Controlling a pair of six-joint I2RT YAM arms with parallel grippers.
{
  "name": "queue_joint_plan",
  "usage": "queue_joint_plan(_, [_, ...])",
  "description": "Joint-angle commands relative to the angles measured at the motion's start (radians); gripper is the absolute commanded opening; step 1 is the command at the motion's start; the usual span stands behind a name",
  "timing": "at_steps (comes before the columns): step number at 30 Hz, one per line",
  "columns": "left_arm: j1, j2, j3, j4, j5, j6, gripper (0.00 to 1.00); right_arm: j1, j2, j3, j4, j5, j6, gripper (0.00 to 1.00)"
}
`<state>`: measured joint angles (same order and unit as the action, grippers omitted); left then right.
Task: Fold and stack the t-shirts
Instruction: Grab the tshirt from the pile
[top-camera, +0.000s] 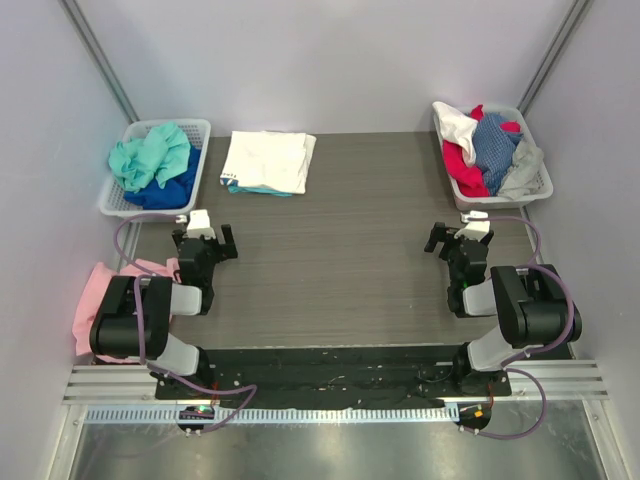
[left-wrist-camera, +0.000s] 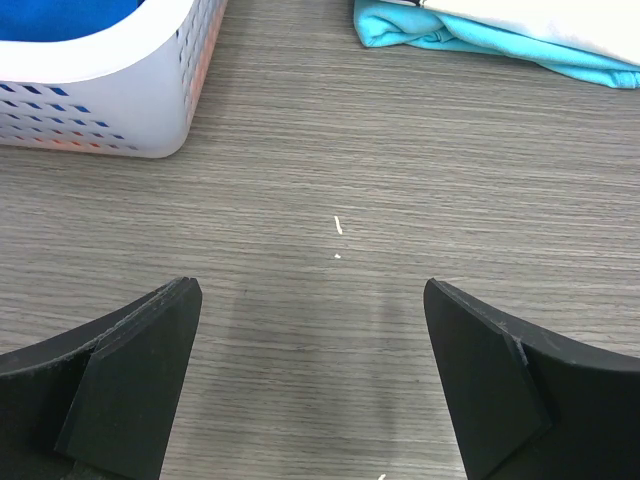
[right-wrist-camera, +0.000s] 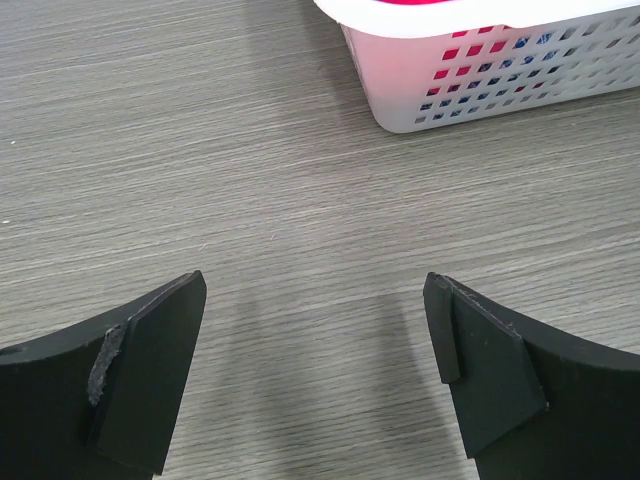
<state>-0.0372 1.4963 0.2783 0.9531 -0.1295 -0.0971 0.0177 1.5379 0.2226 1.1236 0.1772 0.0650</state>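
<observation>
A folded white t-shirt (top-camera: 268, 158) lies on a folded turquoise one (left-wrist-camera: 430, 35) at the back of the table, left of centre. A crumpled mint-green t-shirt (top-camera: 150, 158) and a royal blue one (top-camera: 168, 192) fill the left basket (top-camera: 200, 126). Red (top-camera: 462, 160), white, blue-grey (top-camera: 495, 140) and grey tees are heaped in the right basket (top-camera: 500, 200). My left gripper (top-camera: 207, 238) hovers open over bare table, in front of the left basket and short of the folded pile. My right gripper (top-camera: 458, 238) is open too, just in front of the right basket, holding nothing.
A pink cloth (top-camera: 95, 295) hangs off the table's left edge beside the left arm. The white lattice wall of the left basket (left-wrist-camera: 120, 110) is close ahead-left of the left fingers; the right basket's wall (right-wrist-camera: 480, 90) is ahead-right of the right fingers. Grey walls enclose the table.
</observation>
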Motion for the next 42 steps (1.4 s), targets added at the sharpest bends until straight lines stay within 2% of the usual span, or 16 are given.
queue_joint_plan(1, [0.005, -0.004, 0.032, 0.061, 0.001, -0.001, 1.0, 0.004, -0.002, 0.021, 0.044, 0.005, -0.014, 1.0])
queue_joint_plan(11, [0.007, -0.007, 0.03, 0.059, 0.002, -0.003, 1.0, 0.004, -0.001, 0.02, 0.05, 0.057, 0.009, 1.0])
queue_joint_plan(13, [-0.01, -0.034, 0.039, 0.041, -0.065, -0.012, 1.0, 0.005, -0.005, 0.017, 0.057, 0.073, 0.013, 1.0])
queue_joint_plan(14, [-0.026, -0.057, 0.051, 0.003, -0.114, -0.013, 1.0, 0.013, -0.018, 0.011, 0.059, 0.167, 0.024, 1.0])
queue_joint_plan(15, [-0.039, -0.118, 0.1, -0.128, -0.166, -0.013, 1.0, 0.022, -0.039, -0.002, 0.044, 0.251, 0.042, 1.0])
queue_joint_plan(16, [-0.055, -0.145, 0.132, -0.207, -0.212, -0.012, 0.99, 0.024, -0.088, -0.015, 0.035, 0.257, 0.065, 1.0])
queue_joint_plan(17, [-0.061, -0.165, 0.168, -0.335, -0.222, -0.016, 1.0, 0.039, -0.116, -0.019, 0.047, 0.359, 0.065, 1.0])
queue_joint_plan(19, [-0.076, -0.214, 0.24, -0.41, -0.234, -0.036, 1.0, 0.044, -0.197, 0.061, -0.186, 0.435, 0.123, 1.0])
queue_joint_plan(23, [-0.107, -0.277, 0.317, -0.531, -0.204, -0.108, 1.0, 0.047, -0.255, 0.158, -0.364, 0.504, 0.168, 1.0])
queue_joint_plan(24, [-0.116, -0.284, 0.364, -0.556, -0.199, -0.107, 1.0, 0.048, -0.269, 0.225, -0.493, 0.531, 0.203, 1.0])
queue_joint_plan(26, [-0.139, -0.298, 0.456, -0.655, -0.167, -0.099, 1.0, 0.047, -0.277, 0.311, -0.634, 0.528, 0.289, 1.0])
queue_joint_plan(28, [-0.139, -0.297, 0.521, -0.717, -0.165, -0.089, 1.0, 0.047, -0.268, 0.453, -0.848, 0.507, 0.347, 1.0])
queue_joint_plan(30, [-0.138, -0.266, 0.64, -0.821, -0.183, -0.069, 1.0, 0.057, -0.254, 0.556, -0.98, 0.496, 0.404, 1.0])
queue_joint_plan(34, [-0.124, -0.128, 0.879, -1.011, -0.125, 0.011, 0.99, 0.109, -0.262, 0.649, -1.082, 0.458, 0.42, 1.0])
queue_joint_plan(37, [-0.106, -0.006, 1.085, -1.138, -0.136, 0.06, 1.0, 0.2, -0.278, 0.725, -1.228, 0.442, 0.455, 1.0])
queue_joint_plan(42, [-0.038, 0.131, 1.182, -1.14, -0.209, 0.08, 1.0, 0.393, -0.306, 0.799, -1.416, 0.473, 0.411, 1.0])
